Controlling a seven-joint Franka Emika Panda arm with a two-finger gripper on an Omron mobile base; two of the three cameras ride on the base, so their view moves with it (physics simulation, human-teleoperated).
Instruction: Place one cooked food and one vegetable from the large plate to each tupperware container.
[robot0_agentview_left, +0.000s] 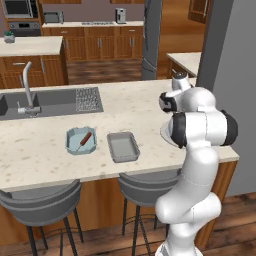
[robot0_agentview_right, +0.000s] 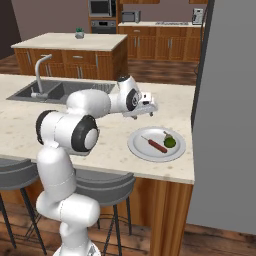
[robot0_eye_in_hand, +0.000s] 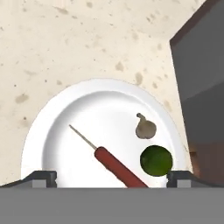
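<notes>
Hand (robot0_agentview_right: 146, 109) hovers above the large plate (robot0_eye_in_hand: 57, 131) at the tabletop's (robot0_agentview_left: 45, 155) right end, fingers spread wide, nothing held; plate carries a skewered sausage (robot0_eye_in_hand: 117, 166), a green veg (robot0_eye_in_hand: 156, 160) & a garlic bulb (robot0_eye_in_hand: 145, 127); blue container (robot0_agentview_left: 81, 141) already has one sausage, grey container (robot0_agentview_left: 123, 147) looks empty; step in hand, I'd say: fetching next item; next move needs a descent onto one piece & a close.

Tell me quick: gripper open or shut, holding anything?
Gripper: open, holding nothing, above the large plate.
</notes>
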